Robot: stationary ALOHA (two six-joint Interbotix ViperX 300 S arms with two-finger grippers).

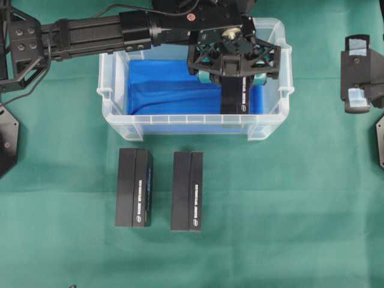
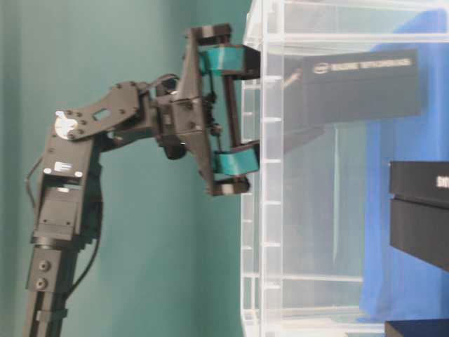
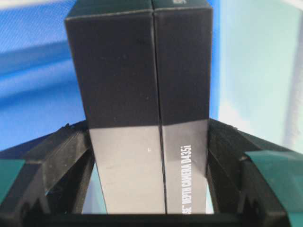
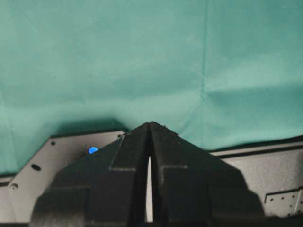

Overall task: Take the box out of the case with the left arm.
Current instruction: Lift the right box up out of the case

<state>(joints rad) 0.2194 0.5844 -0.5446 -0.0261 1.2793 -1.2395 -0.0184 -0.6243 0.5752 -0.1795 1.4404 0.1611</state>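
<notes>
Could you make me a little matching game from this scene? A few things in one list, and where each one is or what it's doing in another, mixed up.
Things:
1. left tool
2. right tool
3. case
4. two black boxes

States:
A. lying side by side on the green cloth, outside the tub
B. shut, holding nothing
C. clear, with a blue lining
D. clamped on a black box

Pairs: 1-D, 2-B, 3-C, 4-A

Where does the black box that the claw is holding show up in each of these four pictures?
Overhead: box at the case's right end, under the left gripper.
Table-level: upper right, seen through the case wall.
Left wrist: centre, filling the frame.
Right wrist: not in it.
Shared landmark: the case's blue lining.
</notes>
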